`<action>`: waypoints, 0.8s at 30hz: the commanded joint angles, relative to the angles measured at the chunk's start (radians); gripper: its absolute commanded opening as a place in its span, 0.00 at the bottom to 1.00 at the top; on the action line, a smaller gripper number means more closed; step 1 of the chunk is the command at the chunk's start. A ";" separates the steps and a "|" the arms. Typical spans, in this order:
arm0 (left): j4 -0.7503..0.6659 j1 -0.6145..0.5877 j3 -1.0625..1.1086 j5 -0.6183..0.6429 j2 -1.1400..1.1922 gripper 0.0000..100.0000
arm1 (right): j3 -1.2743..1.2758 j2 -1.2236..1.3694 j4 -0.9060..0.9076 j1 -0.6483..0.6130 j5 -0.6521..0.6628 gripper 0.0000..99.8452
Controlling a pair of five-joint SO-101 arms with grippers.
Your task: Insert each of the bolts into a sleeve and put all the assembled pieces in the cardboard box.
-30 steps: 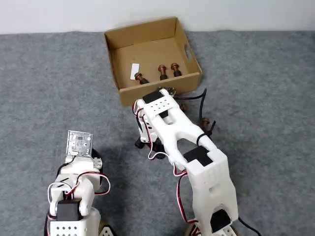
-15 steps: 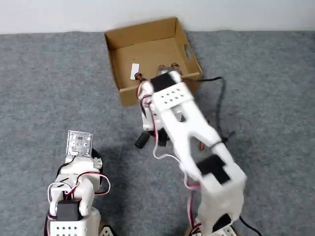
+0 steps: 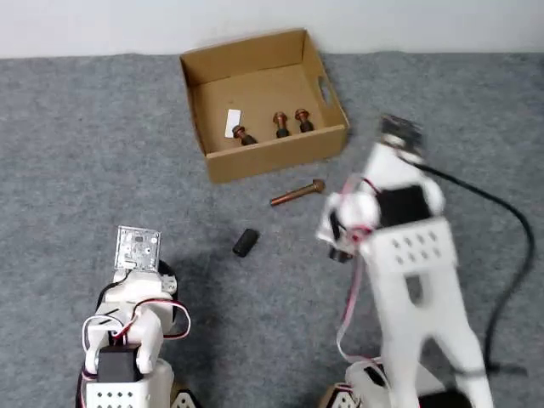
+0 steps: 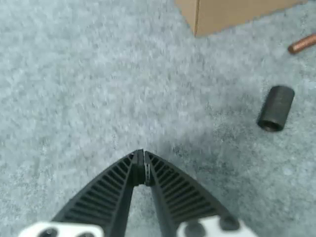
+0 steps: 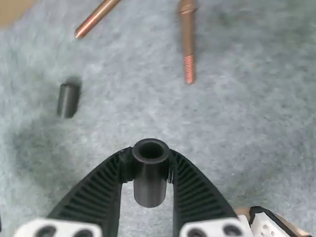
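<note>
High view: I am seeing cardboard box (image 3: 272,157) holding three assembled pieces (image 3: 280,123); bolt (image 3: 297,193) and loose sleeve (image 3: 246,242) lying on carpet (image 3: 85,170) nearby.
Left wrist view: left gripper (image 4: 143,168) staying clenched, empty.
Right wrist view: right gripper (image 5: 149,158) grasping second sleeve (image 5: 149,192) upright; second bolt (image 5: 187,42) lying beyond.

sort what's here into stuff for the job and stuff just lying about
For the job:
- cardboard box
- three assembled pieces inside it
- bolt by the box
- second bolt
- loose sleeve
- held sleeve, gripped by the right gripper

Just lying about:
- white slip in the box
- grey carpet under everything
</note>
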 commanded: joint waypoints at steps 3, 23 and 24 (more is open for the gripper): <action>0.011 -0.003 -0.005 0.003 -0.008 0.01 | 0.239 -0.317 -0.088 0.110 0.021 0.01; -0.109 0.112 -0.194 0.011 0.028 0.01 | 0.732 -1.043 -0.108 0.314 0.178 0.01; -0.106 0.115 -0.219 0.011 0.058 0.01 | 0.740 -1.075 -0.111 0.314 0.190 0.01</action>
